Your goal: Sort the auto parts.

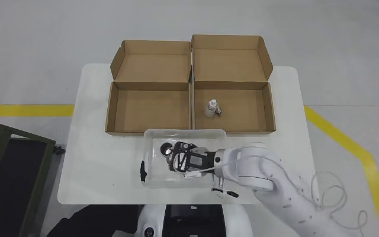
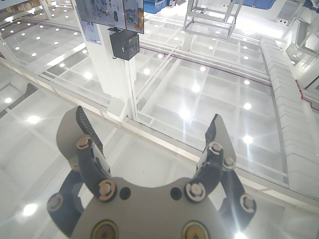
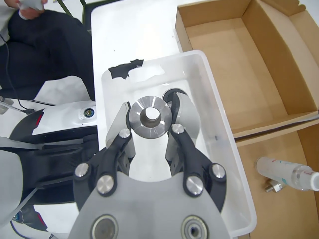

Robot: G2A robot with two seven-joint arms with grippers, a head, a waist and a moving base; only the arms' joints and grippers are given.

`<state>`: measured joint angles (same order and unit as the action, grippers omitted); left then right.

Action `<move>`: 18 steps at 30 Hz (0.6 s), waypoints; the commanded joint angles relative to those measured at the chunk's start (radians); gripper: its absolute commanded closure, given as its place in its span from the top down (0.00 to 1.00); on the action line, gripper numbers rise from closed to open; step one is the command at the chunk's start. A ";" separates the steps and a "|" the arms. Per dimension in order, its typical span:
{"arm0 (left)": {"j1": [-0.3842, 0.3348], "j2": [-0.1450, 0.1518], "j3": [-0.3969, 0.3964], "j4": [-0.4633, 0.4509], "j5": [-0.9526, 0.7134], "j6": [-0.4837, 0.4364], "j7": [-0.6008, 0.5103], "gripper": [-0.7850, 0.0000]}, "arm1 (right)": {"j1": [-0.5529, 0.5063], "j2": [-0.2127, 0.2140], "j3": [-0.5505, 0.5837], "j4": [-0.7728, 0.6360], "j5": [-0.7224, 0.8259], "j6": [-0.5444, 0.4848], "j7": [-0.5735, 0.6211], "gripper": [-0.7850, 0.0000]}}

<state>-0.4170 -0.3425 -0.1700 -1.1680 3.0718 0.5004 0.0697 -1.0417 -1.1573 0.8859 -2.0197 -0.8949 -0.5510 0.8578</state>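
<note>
Right gripper (image 3: 150, 105) clamps a round, flat, machined metal disc (image 3: 149, 100), bore axis toward the wrist, above the clear plastic bin (image 1: 155, 135), top view lower centre. Left gripper (image 2: 147, 114): spread wide, empty.

A white table (image 1: 95, 154) carries two open cardboard boxes side by side along its far half, the left box (image 1: 148, 111) touching the right box (image 1: 249, 112). A clear plastic bin (image 1: 183, 131) sits just near of them at the middle, a scrap of black tape (image 1: 143, 172) at its left end.
</note>
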 commanded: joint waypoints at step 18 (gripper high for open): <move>0.000 0.000 0.000 0.000 0.000 0.000 0.000 1.00 | 0.001 0.023 0.198 -0.057 0.210 -0.080 -0.182 0.00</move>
<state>-0.4170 -0.3425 -0.1700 -1.1680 3.0718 0.5004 0.0697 -1.0379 -1.1356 1.0704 -2.0744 -0.6951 -0.6249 0.6865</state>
